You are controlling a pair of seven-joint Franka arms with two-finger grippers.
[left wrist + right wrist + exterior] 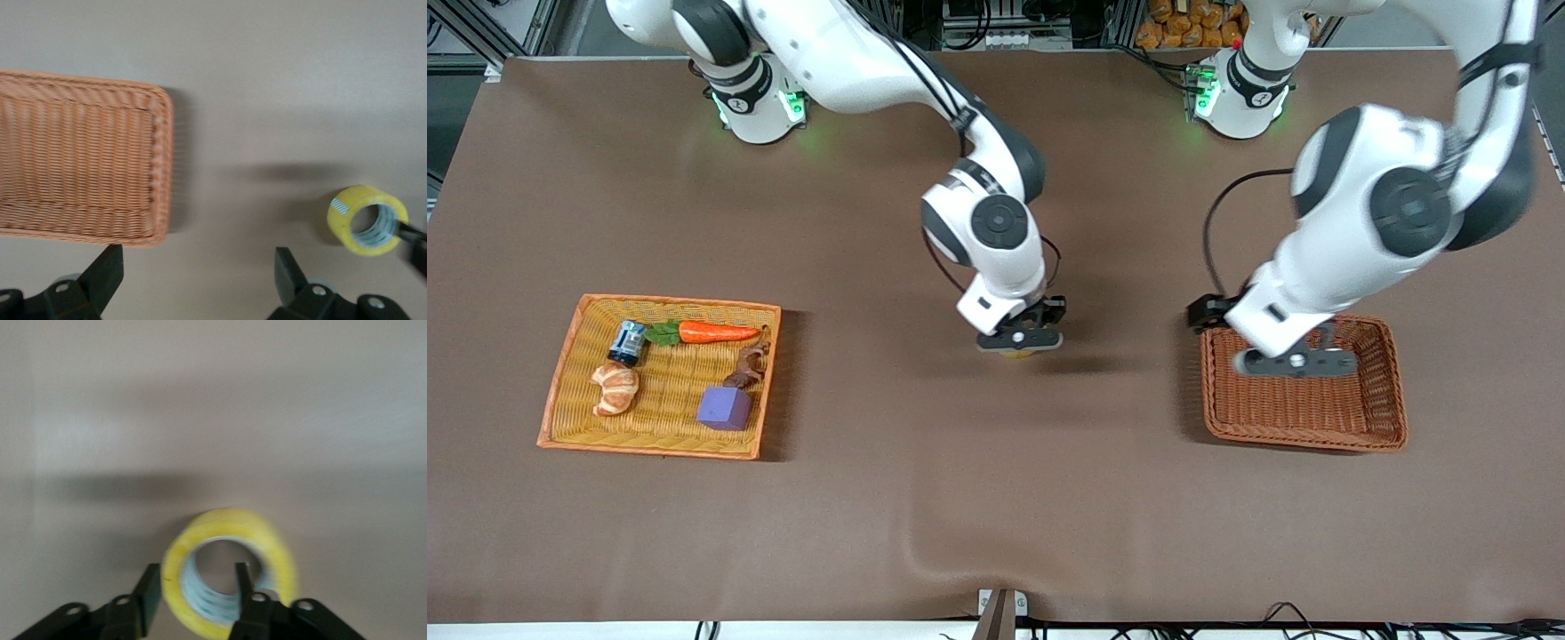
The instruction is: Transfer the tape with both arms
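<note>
The tape, a yellow roll with a grey core, is at the middle of the table under my right gripper. In the right wrist view the right gripper is opening to let go of the tape, with one finger outside the roll and one inside its hole. The roll is tilted, low over the brown table. My left gripper is open and empty over the brown wicker basket. In the left wrist view the left gripper is by the basket's rim, with the tape farther off.
An orange wicker tray at the right arm's end of the table holds a croissant, a purple cube, a carrot, a small can and a brown piece.
</note>
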